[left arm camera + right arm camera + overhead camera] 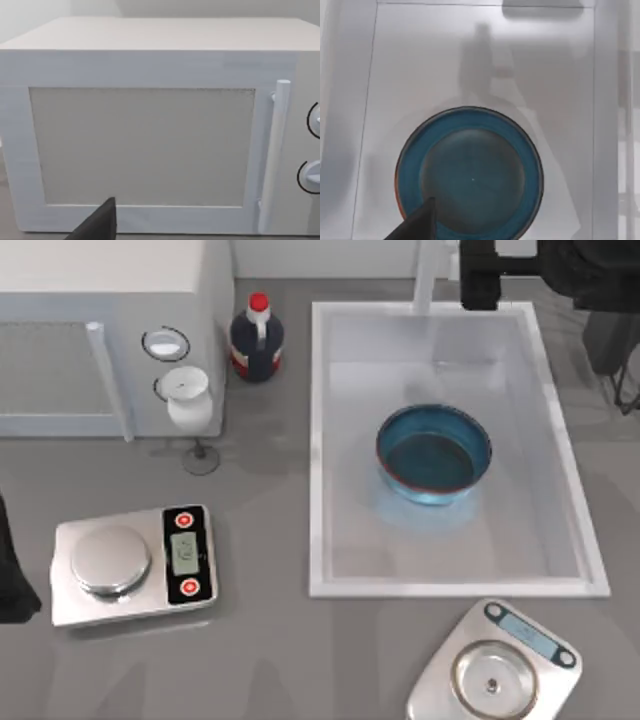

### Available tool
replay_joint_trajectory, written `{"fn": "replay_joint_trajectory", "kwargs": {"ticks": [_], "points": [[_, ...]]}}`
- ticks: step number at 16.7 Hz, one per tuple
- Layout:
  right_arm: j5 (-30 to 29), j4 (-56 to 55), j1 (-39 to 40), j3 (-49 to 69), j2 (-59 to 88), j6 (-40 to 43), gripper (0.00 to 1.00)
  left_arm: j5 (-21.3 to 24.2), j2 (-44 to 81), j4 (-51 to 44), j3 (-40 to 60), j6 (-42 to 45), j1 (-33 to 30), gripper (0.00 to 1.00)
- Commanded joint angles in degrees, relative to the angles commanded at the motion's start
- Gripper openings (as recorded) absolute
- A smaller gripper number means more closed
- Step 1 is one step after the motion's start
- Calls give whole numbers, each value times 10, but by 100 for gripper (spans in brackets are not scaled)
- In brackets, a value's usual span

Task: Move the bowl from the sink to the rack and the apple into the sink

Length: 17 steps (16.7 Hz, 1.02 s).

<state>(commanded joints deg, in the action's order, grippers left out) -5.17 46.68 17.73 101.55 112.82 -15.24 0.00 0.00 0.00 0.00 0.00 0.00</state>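
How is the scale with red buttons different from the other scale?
The boxy silver scale with red buttons sits left of the white sink; the rounded silver scale with a blue display sits below it. The first has a plain pan; the second's pan is ringed. Both have round steel pans.

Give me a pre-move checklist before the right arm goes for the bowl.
1. Bowl in the sink, upright: ok.
2. Bowl empty inside: ok.
3. Right gripper above the bowl, per the right wrist view: ok.
4. Right fingers open: cannot tell.
5. Faucet post apart from the bowl: ok.
6. Left gripper parked facing the microwave, away from the sink: ok.
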Motion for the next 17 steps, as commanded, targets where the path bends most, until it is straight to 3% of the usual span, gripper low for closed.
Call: {"fn": "replay_joint_trajectory", "kwargs": {"ticks": [9,17], "points": [[-10,188,89,335,322,-110,100,0,0,0,0,0,0,100],[-13,252,122,436,406,-156,100,0,0,0,0,0,0,100]]}}
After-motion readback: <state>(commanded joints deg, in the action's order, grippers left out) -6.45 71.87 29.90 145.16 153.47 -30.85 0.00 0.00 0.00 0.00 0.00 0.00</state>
